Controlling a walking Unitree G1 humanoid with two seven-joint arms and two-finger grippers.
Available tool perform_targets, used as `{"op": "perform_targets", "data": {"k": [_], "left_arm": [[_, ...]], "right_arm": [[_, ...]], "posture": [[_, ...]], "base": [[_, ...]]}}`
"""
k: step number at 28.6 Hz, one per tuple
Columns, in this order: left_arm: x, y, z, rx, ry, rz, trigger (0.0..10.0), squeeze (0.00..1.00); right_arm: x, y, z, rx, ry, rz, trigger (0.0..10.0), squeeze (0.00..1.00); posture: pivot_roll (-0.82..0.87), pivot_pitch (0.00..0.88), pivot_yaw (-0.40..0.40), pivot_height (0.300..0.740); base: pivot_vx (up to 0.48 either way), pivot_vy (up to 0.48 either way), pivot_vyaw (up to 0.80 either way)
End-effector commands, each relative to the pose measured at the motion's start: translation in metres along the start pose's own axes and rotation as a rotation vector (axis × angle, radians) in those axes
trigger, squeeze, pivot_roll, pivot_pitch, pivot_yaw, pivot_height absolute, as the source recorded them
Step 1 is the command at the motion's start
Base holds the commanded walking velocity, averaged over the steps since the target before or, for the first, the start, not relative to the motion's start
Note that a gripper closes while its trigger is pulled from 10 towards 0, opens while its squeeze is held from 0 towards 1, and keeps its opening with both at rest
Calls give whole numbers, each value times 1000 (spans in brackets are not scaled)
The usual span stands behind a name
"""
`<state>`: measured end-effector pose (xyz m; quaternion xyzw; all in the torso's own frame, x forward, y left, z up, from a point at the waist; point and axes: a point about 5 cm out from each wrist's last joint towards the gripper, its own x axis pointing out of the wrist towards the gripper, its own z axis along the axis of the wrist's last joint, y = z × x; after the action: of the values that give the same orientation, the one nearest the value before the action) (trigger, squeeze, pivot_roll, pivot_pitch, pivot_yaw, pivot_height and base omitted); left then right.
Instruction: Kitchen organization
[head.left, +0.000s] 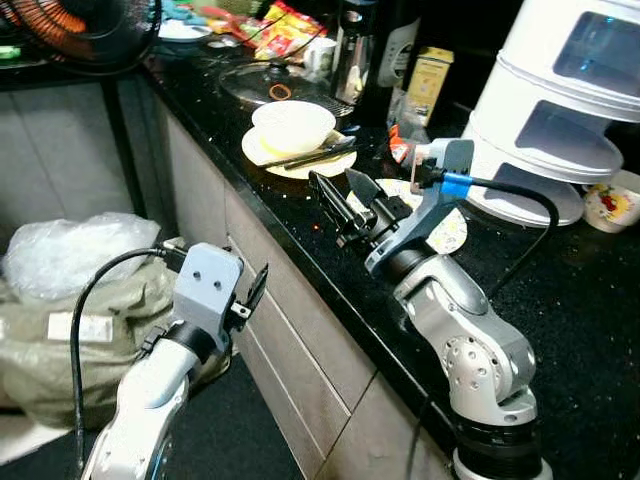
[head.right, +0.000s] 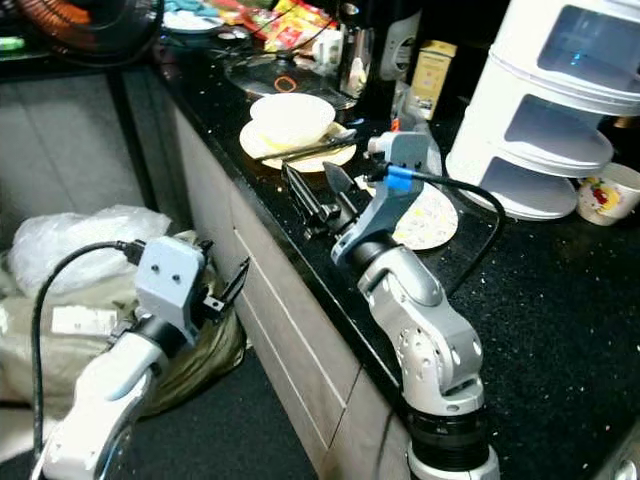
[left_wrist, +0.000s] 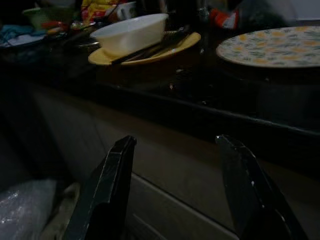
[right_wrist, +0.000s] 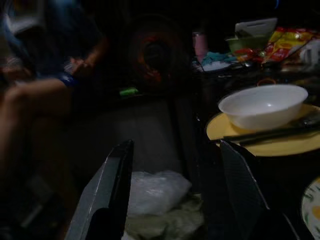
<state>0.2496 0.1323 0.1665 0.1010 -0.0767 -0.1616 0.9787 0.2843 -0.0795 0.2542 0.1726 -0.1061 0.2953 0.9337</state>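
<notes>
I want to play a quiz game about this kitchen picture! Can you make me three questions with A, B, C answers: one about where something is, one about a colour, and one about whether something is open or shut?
1. Where does the white bowl sit?
A. on the yellow plate
B. on the floor
C. inside the white rack

2. What colour is the countertop?
A. white
B. black
C. green

3. How are the fingers of the right hand?
A. shut on the chopsticks
B. shut on a cup
C. open, holding nothing

Answers:
1. A, the bowl rests on the yellow plate, with dark chopsticks lying across the plate beside it.
2. B, the counter is black with tiny sparkles.
3. C, the two black fingers stand apart over the counter edge with nothing between them.
</notes>
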Motion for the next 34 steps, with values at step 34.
{"op": "perform_targets", "data": {"k": [34], "left_arm": [[0,-2,1,14,6,-12,10000,0]], "right_arm": [[-5,-6,-4,-38,43,-13,10000,0]], "posture": [[99,0,-95,740]], "base": [[0,255,0]]}}
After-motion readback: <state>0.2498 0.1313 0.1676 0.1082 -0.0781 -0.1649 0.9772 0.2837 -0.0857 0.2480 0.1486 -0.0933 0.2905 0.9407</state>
